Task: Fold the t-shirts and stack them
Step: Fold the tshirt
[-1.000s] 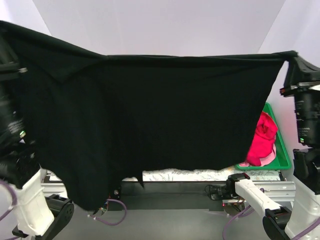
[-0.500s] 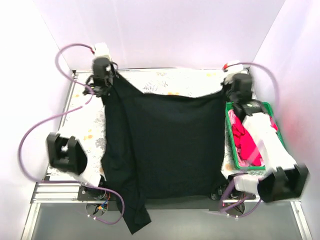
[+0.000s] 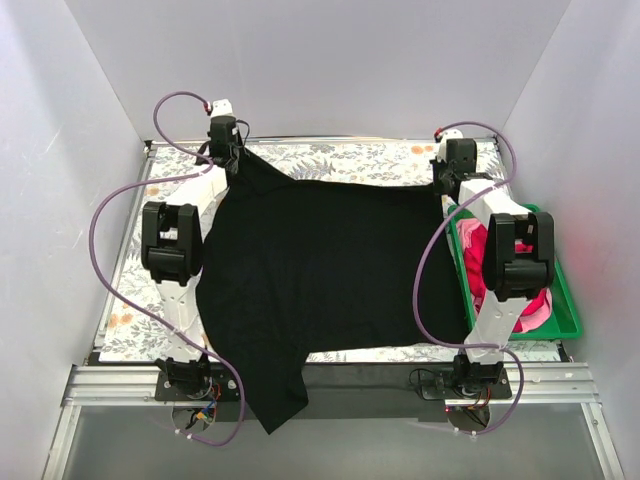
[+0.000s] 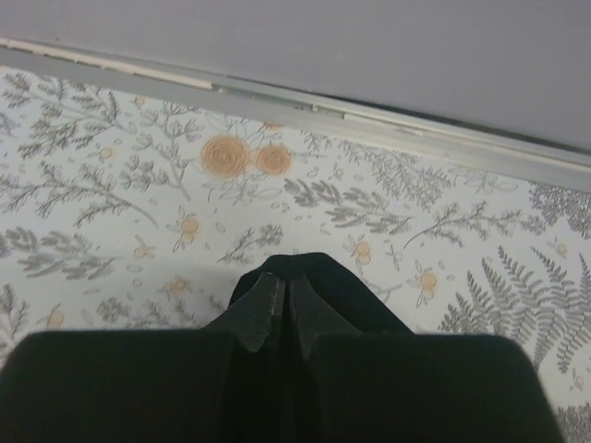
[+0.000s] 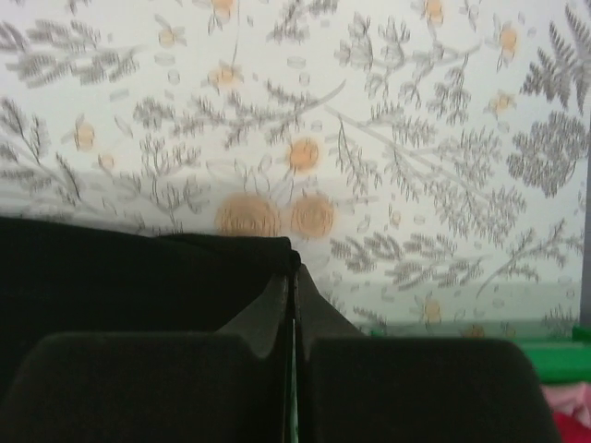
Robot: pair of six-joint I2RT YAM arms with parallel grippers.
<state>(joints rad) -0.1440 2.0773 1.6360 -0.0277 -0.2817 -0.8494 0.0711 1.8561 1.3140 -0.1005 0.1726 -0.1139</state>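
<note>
Black t-shirt (image 3: 330, 270): spread flat on the table (image 3: 330, 160), just left of the green crate (image 3: 567, 318), its right edge at the crate's left wall. One end droops over the near table edge, well left of the crate.
Handling: light, limp cloth that will sag and crease rather than slip. Best taken at corners or seams.
Left gripper (image 4: 284, 277): clamped shut on the far corner remote from the crate.
Right gripper (image 5: 294, 277): clamped shut on the far corner beside the crate's far end. Probably hem; the view is too dark to confirm.
Pinkish-red t-shirt (image 3: 478, 265): bunched inside the crate.
Change: a second ago the shirt hung raised like a curtain. It now lies lowered and flat.
</note>
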